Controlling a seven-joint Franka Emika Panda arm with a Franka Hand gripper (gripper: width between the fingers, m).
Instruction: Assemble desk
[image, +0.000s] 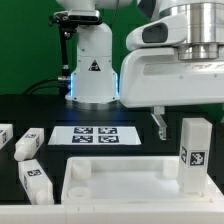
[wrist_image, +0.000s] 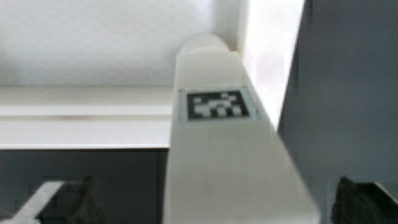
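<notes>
Leg (image: 193, 150) upright, long axis vertical, at panel (image: 120, 163) corner — gripper (wrist_image: 210, 200) released, straddling it

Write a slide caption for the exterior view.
Open gripper straddles an upright leg at a corner of the desk panel; three legs lie loose beside the marker board.

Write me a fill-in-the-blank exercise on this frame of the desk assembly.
1. The white plastic block leg at the exterior view's right stands ____.
2. ____ more white block legs lie at the exterior view's left.
3. The flat white marker board carries ____ tags.
4. The pincer straddling the standing leg is ____, with a gap showing on either side.

Missing words: upright; three; four; open.
</notes>
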